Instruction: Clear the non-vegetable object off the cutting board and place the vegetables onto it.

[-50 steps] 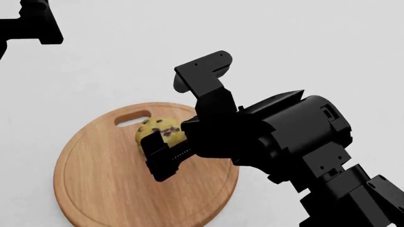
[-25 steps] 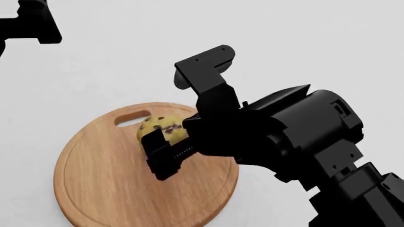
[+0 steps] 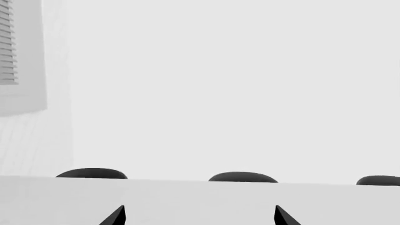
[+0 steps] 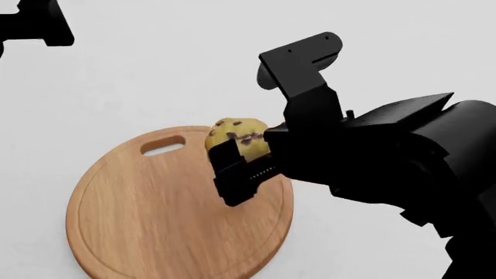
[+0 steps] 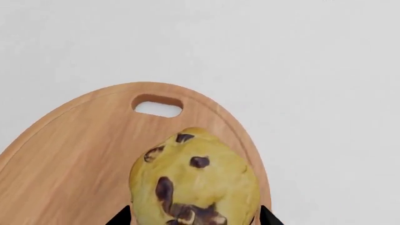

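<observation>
Far left in the head view, the left claw (image 4: 31, 26) hangs over the bare counter (image 4: 155, 64); its own camera shows two tips set wide apart, released and holding nothing. Next comes the cutting board (image 4: 139, 215), now empty of everything. Compared with a second ago, the muffin (image 4: 236, 136) has risen and shifted right, from beside the board's handle slot to above its far-right rim. That suggests the clearing step is well underway. The right claw (image 4: 244, 160) is clenched on the muffin, which sits between its tips, as the right wrist view confirms. No vegetables are in view.
</observation>
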You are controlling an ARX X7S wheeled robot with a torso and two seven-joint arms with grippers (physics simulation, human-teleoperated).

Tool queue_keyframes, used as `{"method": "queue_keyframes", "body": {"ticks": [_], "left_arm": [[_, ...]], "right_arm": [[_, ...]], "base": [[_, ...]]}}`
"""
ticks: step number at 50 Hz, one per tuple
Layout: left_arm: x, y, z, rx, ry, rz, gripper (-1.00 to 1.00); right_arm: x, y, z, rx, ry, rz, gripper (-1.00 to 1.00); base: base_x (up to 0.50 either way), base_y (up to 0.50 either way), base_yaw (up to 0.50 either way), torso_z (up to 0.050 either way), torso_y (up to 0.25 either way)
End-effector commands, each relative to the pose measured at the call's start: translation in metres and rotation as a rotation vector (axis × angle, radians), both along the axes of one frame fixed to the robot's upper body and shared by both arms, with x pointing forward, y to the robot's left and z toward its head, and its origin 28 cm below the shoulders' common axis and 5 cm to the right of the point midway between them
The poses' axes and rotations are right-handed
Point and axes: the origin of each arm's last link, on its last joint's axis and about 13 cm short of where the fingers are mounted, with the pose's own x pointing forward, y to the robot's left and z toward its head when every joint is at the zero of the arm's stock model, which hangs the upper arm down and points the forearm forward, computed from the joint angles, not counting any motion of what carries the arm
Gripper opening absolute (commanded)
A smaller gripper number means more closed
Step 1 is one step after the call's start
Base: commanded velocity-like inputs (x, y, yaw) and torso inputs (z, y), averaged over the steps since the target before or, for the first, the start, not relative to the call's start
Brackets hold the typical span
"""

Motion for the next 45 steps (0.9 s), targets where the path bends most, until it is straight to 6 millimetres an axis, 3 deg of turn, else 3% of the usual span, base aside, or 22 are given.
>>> {"method": "queue_keyframes", "body": {"ticks": [1, 16, 45], "left_arm": [[-0.002, 0.000, 0.003, -0.004, -0.006, -0.004, 1.00], [-0.002, -0.001, 0.004, -0.007, -0.007, -0.006, 1.00], [-0.004, -0.002, 0.006, -0.005, -0.013, -0.009, 1.00]], "right_arm": [[-0.022, -0.025, 0.008, 0.012, -0.047, -0.099, -1.00], [-0.058, -0.059, 0.009, -0.009, -0.066, -0.257, -1.00], [-0.101, -0.105, 0.007, -0.031, -0.058, -0.490, -1.00]], "base": [[0.00, 0.00, 0.00, 0.000, 0.000], [0.00, 0.00, 0.00, 0.000, 0.000], [0.00, 0.00, 0.00, 0.000, 0.000]]}}
